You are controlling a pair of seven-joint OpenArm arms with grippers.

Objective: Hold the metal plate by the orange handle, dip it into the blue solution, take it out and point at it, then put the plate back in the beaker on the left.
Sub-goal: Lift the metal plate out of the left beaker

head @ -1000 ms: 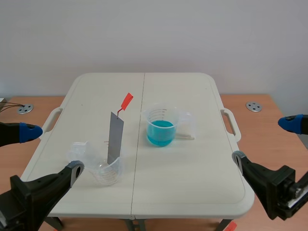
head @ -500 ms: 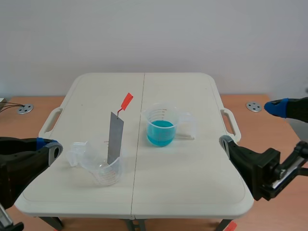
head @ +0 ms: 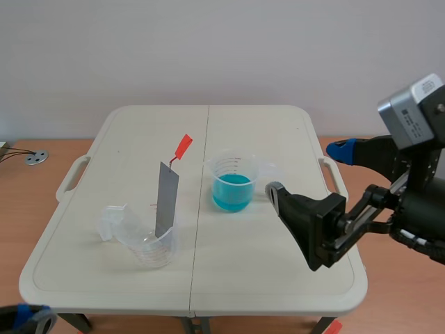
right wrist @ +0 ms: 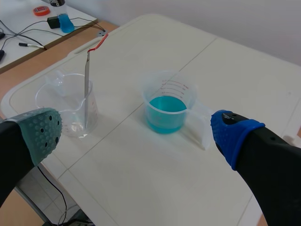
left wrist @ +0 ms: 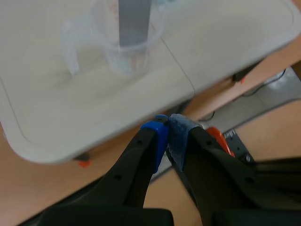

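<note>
The grey metal plate leans upright in the clear beaker on the table's left half, its orange handle sticking up. The beaker of blue solution stands near the table's middle. My right gripper hovers open to the right of the blue beaker, holding nothing; the clear beaker and plate sit ahead of its grey-green pad. My left gripper is shut on nothing, low beyond the table's near edge, with the clear beaker and plate ahead of it.
The white folding table has side handles and a centre seam. Beyond it lies a wooden desk top with round metal discs. Cables and small items lie on a side surface past the table.
My left gripper has shut and dropped back to the near left corner, almost out of the scene view. My right arm has risen and swung in over the table toward the blue beaker.
</note>
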